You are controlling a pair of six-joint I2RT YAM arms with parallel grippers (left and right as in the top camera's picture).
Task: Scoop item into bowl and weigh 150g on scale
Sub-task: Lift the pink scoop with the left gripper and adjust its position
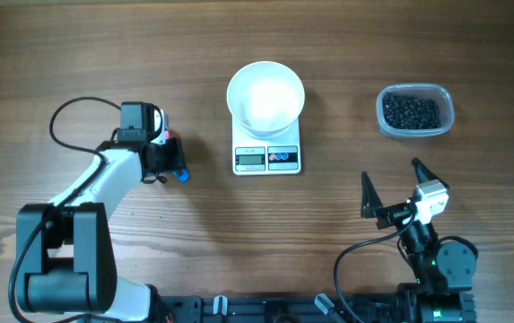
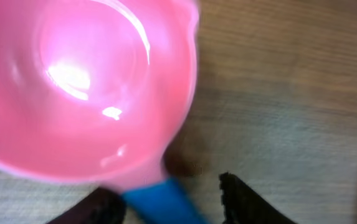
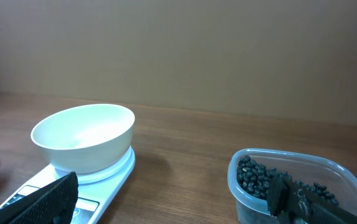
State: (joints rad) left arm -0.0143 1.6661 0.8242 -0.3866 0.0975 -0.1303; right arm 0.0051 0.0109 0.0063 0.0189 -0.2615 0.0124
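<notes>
left gripper (image 2: 173,204) stands half spread round the blue handle (image 2: 159,208) of the scoop (image 2: 85,87), not pinching it; right gripper (image 1: 389,170) gapes wide. beans (image 1: 411,111) lie in the tub (image 1: 448,100), well right of the empty bowl (image 1: 265,94) on the scale (image 1: 267,159). centre the handle, then clamp firmly before lifting.

The worktop (image 1: 77,54) is brown wood, its grain running side to side. The scale (image 1: 267,158) stands on it near the middle, display toward the near edge. The tub (image 1: 415,111) sits well apart, to the right. To the left is the scoop (image 2: 85,87), pink with a blue handle; whether it rests fully on the wood cannot be told.
</notes>
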